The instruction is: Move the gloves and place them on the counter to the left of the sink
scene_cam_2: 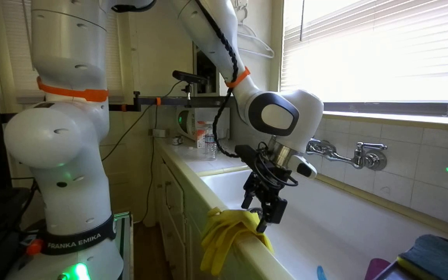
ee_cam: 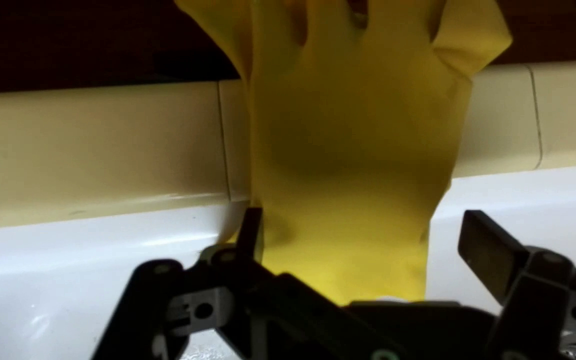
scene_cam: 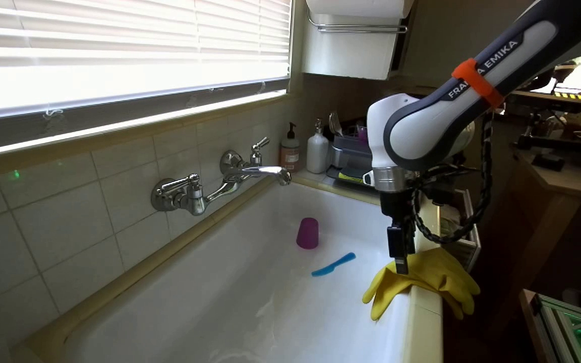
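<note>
The bright yellow gloves hang over the cream counter ledge edging the white sink. Their cuffs or ends dip into the basin on one side and limp fingers hang outside; they also show in an exterior view. My gripper is open and points down at the basin side of the gloves. In the wrist view, the gloves lie between my open fingers. The left finger overlaps the gloves' left edge; the right finger is apart from their right edge. I cannot tell whether the left finger touches.
A purple cup and a blue item lie in the sink. The chrome tap juts over the basin. Soap bottles and a dish rack stand at one end; a water bottle and microwave at the opposite end.
</note>
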`<state>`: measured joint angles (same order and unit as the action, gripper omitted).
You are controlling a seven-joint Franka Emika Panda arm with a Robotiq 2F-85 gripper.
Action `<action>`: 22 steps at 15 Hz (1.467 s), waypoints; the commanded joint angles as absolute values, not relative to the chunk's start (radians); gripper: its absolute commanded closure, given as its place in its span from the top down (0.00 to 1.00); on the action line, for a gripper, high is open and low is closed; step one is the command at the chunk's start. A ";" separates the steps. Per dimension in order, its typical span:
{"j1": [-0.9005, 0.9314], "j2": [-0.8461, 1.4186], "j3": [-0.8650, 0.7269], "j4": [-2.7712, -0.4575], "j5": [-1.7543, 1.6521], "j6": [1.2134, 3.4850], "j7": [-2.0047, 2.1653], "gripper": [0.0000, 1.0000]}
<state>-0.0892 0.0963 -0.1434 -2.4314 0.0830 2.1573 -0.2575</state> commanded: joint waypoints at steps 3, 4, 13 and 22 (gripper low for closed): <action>-0.103 0.146 -0.121 -2.397 0.012 2.090 -0.285 0.73; -0.103 0.148 -0.118 -2.393 0.005 2.079 -0.289 0.71; -0.109 0.162 -0.098 -2.326 0.044 1.930 -0.382 0.03; -0.110 0.154 -0.081 -2.247 0.128 1.770 -0.444 0.01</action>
